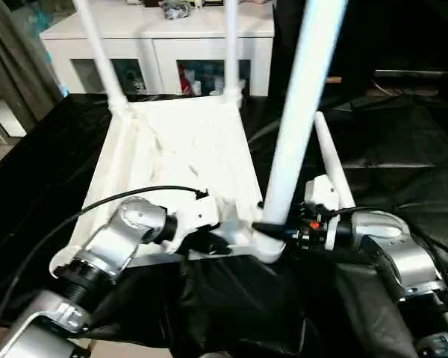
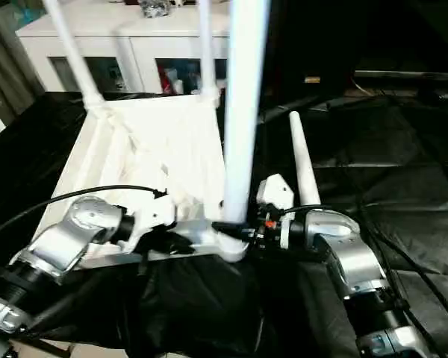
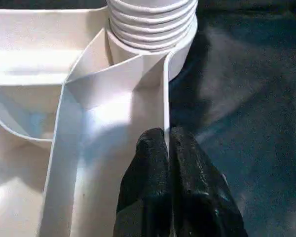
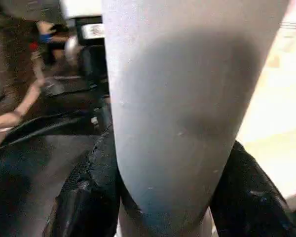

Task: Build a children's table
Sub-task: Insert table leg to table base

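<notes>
Black cloth (image 1: 403,149), upright leg (image 1: 302,112) top cut off.

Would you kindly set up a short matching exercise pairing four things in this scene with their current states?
Things:
1. left gripper
2. right gripper
3. spare leg
4. tabletop

States:
A. lying loose on the black cloth
B. underside up
C. around the near leg
D. pinching the tabletop's rim

Pairs: 1-D, 2-C, 3-A, 4-B
</notes>
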Controlling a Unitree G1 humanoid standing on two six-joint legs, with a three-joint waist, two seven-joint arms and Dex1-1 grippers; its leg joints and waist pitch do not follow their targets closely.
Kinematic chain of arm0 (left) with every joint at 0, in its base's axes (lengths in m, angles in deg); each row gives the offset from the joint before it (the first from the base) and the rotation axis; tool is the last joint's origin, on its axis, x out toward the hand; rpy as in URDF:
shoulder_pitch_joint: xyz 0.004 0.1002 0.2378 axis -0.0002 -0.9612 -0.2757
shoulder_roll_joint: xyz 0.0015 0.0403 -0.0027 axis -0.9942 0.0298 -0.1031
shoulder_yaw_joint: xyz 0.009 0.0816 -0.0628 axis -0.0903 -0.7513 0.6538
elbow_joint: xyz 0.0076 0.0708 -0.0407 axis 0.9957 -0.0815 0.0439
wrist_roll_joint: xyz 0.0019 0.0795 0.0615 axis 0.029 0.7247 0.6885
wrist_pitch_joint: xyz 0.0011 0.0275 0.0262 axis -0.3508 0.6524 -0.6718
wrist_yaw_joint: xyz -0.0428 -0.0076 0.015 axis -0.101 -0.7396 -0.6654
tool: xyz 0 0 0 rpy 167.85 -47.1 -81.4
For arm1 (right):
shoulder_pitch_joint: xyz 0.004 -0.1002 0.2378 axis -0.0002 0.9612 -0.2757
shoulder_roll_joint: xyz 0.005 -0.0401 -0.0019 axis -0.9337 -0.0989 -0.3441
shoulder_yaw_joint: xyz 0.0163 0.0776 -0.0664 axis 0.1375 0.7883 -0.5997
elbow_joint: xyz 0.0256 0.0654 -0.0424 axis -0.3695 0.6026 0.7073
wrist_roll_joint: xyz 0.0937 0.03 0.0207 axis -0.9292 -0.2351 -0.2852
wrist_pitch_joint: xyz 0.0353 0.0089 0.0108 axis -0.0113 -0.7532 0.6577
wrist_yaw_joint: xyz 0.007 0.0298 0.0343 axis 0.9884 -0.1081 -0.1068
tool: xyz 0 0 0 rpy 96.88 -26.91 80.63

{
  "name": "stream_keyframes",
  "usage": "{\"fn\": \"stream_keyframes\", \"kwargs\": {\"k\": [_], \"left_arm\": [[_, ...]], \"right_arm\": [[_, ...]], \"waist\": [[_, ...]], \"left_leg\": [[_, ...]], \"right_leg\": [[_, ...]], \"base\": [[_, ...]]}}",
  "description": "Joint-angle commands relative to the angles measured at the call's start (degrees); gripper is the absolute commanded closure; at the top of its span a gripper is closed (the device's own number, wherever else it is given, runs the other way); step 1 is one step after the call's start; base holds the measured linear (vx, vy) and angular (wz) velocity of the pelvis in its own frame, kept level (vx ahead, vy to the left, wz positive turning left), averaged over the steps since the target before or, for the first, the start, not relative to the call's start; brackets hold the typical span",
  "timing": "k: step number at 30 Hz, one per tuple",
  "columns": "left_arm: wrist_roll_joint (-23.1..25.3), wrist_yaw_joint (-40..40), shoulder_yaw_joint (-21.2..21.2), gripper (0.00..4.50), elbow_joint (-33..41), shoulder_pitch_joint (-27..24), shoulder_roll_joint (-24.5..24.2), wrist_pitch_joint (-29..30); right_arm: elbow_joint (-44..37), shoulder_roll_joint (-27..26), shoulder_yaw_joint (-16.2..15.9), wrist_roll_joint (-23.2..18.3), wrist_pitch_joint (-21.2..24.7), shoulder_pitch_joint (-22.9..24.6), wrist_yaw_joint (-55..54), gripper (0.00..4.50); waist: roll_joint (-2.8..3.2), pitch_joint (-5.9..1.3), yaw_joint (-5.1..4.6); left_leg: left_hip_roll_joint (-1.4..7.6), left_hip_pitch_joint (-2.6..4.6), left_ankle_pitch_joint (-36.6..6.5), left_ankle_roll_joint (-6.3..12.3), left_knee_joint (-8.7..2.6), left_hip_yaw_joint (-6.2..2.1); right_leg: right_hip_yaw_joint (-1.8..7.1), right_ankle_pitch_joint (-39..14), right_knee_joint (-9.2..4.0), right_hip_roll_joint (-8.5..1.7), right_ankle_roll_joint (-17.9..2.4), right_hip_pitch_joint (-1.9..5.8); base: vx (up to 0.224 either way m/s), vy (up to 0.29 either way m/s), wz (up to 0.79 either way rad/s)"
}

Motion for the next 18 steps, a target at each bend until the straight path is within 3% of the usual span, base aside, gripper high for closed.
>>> {"fn": "stream_keyframes", "kwargs": {"k": [1, 2, 4, 7, 13, 18], "left_arm": [[-1.9, -5.1, -1.3, 4.50, 2.1, 0.3, -0.8, -1.4], [-1.6, -5.4, -1.5, 4.50, 2.1, 0.4, -1.0, -1.5], [-1.3, -6.3, -1.9, 4.50, 1.9, 0.7, -1.2, -1.9], [-1.0, -6.4, -1.8, 4.50, 1.3, 1.2, -1.1, -2.5], [-0.3, -5.0, -1.0, 4.50, 0.3, 1.9, -0.8, -2.6], [-0.2, -4.5, -0.8, 4.50, 0.2, 1.9, -0.7, -2.6]], "right_arm": [[5.4, 0.9, -4.5, 3.3, 1.9, 2.4, 2.6, 2.61], [5.6, 1.0, -4.6, 3.3, 1.4, 2.4, 3.3, 2.61], [6.2, 1.2, -5.0, 3.6, 0.6, 2.3, 4.4, 2.61], [6.1, 1.3, -5.4, 3.6, 0.0, 2.3, 5.7, 2.61], [7.2, 0.0, -4.7, 4.2, -1.8, 2.1, 4.6, 2.61], [7.9, -0.7, -3.8, 3.9, -2.2, 2.3, 3.4, 2.61]], "waist": [[-0.29, -2.37, 0.37], [-0.94, -2.01, 0.32], [-0.65, -2.07, 0.56], [-0.89, -1.63, 0.65], [-0.95, -1.50, 0.66], [-0.94, -1.18, 0.70]], "left_leg": [[4.65, 1.04, -11.5, 4.27, -5.14, -1.61], [4.67, 0.91, -11.9, 4.23, -5.31, -1.52], [4.73, 1.05, -12.3, 3.87, -5.38, -1.59], [4.78, 1.10, -14.8, 2.72, -5.74, -1.62], [4.75, 1.09, -14.8, 2.10, -5.93, -1.59], [4.86, 1.36, -18.6, 0.65, -6.34, -1.67]], "right_leg": [[1.99, -2.3, -3.49, -3.68, -18.1, 1.88], [2.07, -2.5, -3.64, -3.62, -18.1, 1.75], [2.14, -3.4, -3.60, -3.77, -17.9, 1.76], [2.31, -6.4, -3.96, -3.85, -17.3, 1.60], [2.36, -5.3, -4.00, -3.83, -17.4, 1.62], [2.60, -12.1, -4.69, -4.01, -16.3, 1.35]], "base": [[0.000, 0.000, 0.00], [0.000, 0.000, 0.00], [0.000, 0.000, 0.00], [0.000, 0.000, 0.00], [0.000, 0.000, 0.00], [0.000, 0.000, 0.00]]}}
